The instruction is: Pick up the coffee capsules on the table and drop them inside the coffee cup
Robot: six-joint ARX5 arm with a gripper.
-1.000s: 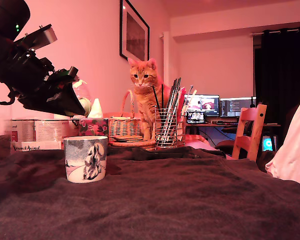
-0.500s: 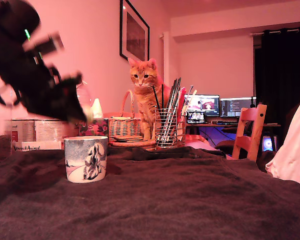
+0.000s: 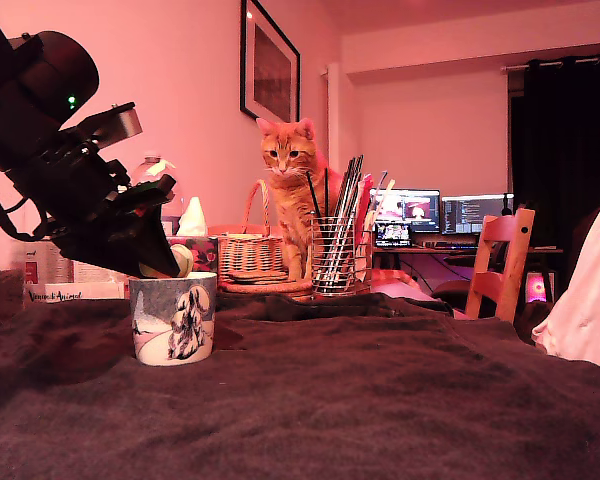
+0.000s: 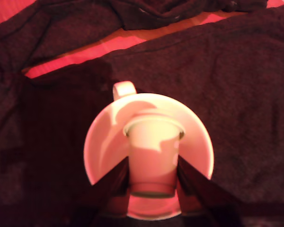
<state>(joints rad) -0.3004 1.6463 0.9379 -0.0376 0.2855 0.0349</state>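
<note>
Exterior view: the arm's claw (image 3: 165, 262) is tilted down toward the cup (image 3: 172, 318), its tip just above the rim on the side nearer the exterior view's left. A pale capsule (image 3: 180, 260) shows at the tip, just over the cup mouth. The cup stands upright on a dark blanket (image 3: 380, 400) that covers the counter. Behind it are a wire-mesh holder (image 3: 332, 255) of pens, a wicker basket (image 3: 245, 250) and an orange cat (image 3: 290, 190) sitting and facing the scene, all well apart from the cup. No second capsule is visible on the blanket in this view. Wrist view: the claw (image 4: 152, 182) is clamped on the capsule (image 4: 153, 156), one finger pressed to each tapered side, wide rim pointing away from the camera and toward the cup. The capsule sits over the cup's open white interior (image 4: 104, 146), the handle (image 4: 123, 89) on the far side. The side grip on the taper leaves the rim free, so the capsule should fall straight once the fingers part. Judgement: the carry looks finished and the step in hand is the release; the capsule appears well inside the rim line, so little correction seems needed. Risk: the steep tilt may make the capsule clip the near wall. A blue capsule is not seen in either view.
</note>
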